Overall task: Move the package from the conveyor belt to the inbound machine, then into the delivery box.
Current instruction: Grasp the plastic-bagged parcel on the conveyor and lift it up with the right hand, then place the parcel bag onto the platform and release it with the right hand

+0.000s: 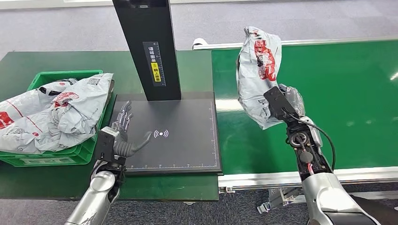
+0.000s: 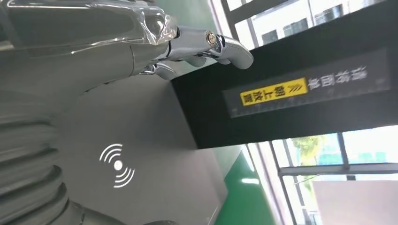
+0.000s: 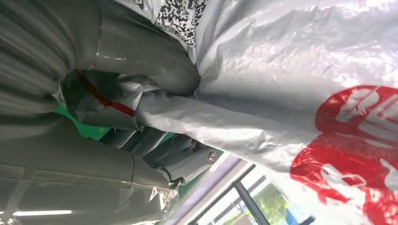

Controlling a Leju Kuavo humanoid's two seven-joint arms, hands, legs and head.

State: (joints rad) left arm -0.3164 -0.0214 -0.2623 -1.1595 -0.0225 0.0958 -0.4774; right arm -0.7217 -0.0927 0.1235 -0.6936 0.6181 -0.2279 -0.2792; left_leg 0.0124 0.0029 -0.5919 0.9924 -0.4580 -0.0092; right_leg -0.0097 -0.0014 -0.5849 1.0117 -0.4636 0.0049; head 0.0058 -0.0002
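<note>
Green belt (image 1: 356,93); red-printed package (image 1: 258,65) in right hand (image 1: 286,101)

**Arm and hand pose, both sides**

Right arm: comes in from the lower right of the head view, forearm angled up and inward, wrist cabling exposed. The right hand (image 1: 287,104) is raised, fingers closed around the lower end of the package (image 1: 257,70). In the right wrist view the thick grey thumb (image 3: 150,61) presses into the crumpled plastic from one side and the darker fingers (image 3: 155,150) wrap it from the other.

Left arm: comes in from the lower left, forearm pointing forward. The left hand (image 1: 123,133) holds nothing; fingers extended and apart, thumb splayed out to the side. Left wrist view shows the fingertips (image 2: 230,47) slightly curled and free.
</note>
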